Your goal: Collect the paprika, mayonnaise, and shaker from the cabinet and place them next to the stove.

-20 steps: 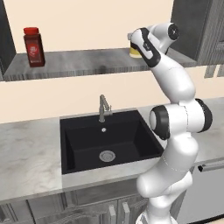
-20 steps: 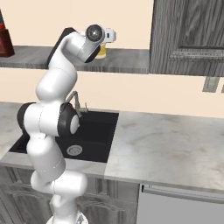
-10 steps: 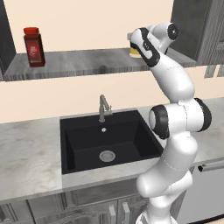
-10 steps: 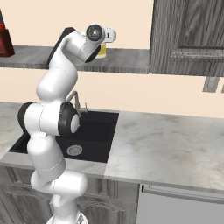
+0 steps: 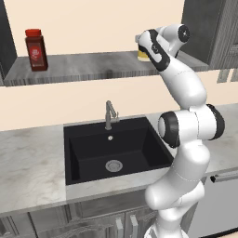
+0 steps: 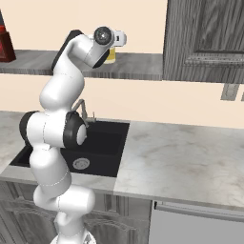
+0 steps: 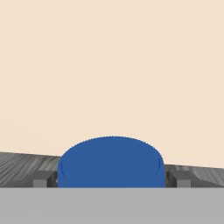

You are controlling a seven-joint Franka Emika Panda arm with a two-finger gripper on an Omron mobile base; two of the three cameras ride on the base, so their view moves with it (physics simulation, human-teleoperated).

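Note:
The mayonnaise (image 5: 142,56) (image 6: 110,55), a pale yellow jar, stands on the cabinet's grey streaked shelf board (image 5: 93,65) (image 6: 138,66). My gripper (image 5: 141,49) (image 6: 112,47) (image 7: 110,178) is open right at the jar. In the hand view the blue lid (image 7: 111,162) sits between the two fingertips (image 7: 42,178), close to both. The paprika (image 5: 36,49) (image 6: 5,45), a slim red bottle, stands upright far to the left on the same shelf. The shaker and the stove are out of view.
A black sink (image 5: 111,148) with a faucet (image 5: 109,114) lies below the shelf in the marble counter (image 6: 181,152). A dark panelled unit with a door (image 6: 205,38) closes the shelf's right end. The arm reaches up over the sink.

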